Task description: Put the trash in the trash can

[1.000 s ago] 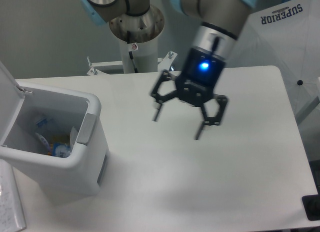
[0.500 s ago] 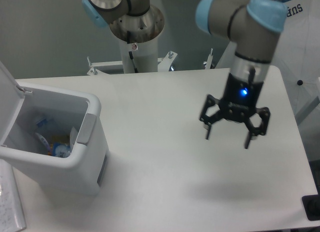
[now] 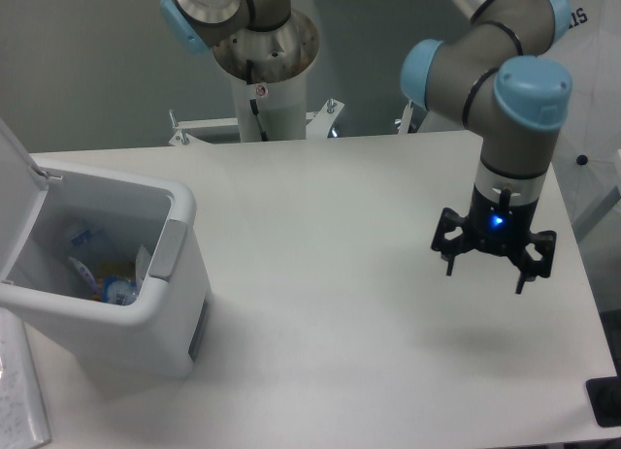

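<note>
One trash can (image 3: 179,304), lid (image 3: 15,192) hinged back. Inside it, a small heap of trash (image 3: 102,274); separate pieces cannot be counted. One table (image 3: 320,352). One arm (image 3: 509,129), one gripper (image 3: 485,271) with two fingers.

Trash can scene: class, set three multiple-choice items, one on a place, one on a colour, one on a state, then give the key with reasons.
1. Where on the table is the trash can?
A. left side
B. right side
C. centre

2. What colour is the light on the gripper?
A. red
B. green
C. blue

3. How do the jaws stand?
A. shut on a bottle
B. open and empty
C. shut on the can's rim

Key: 1 A, the can stands by the left edge. 2 C, a blue light glows on the gripper body. 3 B, the fingers are spread with nothing between them.
</note>
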You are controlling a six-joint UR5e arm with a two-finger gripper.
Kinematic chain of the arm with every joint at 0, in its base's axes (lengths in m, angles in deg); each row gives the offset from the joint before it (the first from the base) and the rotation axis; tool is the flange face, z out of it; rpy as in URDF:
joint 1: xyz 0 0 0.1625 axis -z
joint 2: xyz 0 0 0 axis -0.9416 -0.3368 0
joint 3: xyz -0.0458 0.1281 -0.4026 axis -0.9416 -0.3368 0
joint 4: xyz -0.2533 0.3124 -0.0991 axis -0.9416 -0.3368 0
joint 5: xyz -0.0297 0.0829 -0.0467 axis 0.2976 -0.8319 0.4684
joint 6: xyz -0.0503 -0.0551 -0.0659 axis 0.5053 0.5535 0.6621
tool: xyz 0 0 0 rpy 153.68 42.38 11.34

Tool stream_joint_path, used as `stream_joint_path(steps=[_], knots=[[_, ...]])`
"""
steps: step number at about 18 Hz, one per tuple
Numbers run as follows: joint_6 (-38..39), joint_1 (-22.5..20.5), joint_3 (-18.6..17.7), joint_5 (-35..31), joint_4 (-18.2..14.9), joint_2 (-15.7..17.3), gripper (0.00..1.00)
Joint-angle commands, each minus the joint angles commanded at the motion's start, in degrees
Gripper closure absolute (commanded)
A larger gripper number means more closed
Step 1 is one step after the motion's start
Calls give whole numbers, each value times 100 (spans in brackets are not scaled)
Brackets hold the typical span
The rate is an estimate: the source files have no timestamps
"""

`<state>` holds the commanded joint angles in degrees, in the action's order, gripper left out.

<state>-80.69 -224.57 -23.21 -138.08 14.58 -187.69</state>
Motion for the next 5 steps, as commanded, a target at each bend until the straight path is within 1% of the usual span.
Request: stream_joint_path(steps=[3, 5], knots=[[-107, 106, -43, -238, -45, -27, 0], [-116, 106, -34, -317, -141, -27, 0]])
